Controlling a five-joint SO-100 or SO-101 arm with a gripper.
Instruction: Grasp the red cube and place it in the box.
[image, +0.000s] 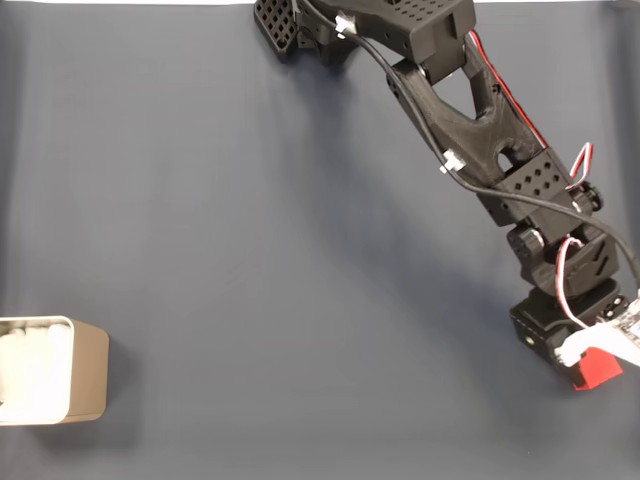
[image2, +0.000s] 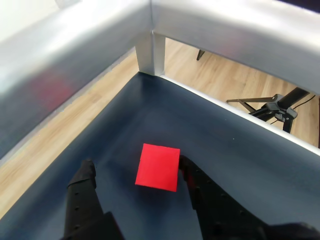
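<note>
In the wrist view the pincer (image2: 137, 172) stands wide, its two black fingers (image2: 82, 192) reaching up from the near edge with the red cube (image2: 158, 167) between them. The right finger's tip lies against the cube's right edge or just beside it; the left finger is clearly apart from the cube, with bare surface showing in the gap. The cube sits flat on the dark blue bench (image2: 215, 145), its top face turned slightly askew.

Beyond the cube, the bench runs to a far corner bounded by a silvery metal frame (image2: 150, 30) with an upright post. Wooden flooring (image2: 225, 75) shows past the frame, and a black tripod (image2: 280, 107) stands on it at the far right.

In the fixed view the black arm (image: 470, 110) slants from the top centre down to the lower right, red and white cables trailing along it. Its pincer (image: 590, 360) is over the red cube (image: 597, 369), near the right edge. The box (image: 90, 375), beige-tan with a white lining, rests at the lower left edge of the bench (image: 250, 250), well apart from the cube.
</note>
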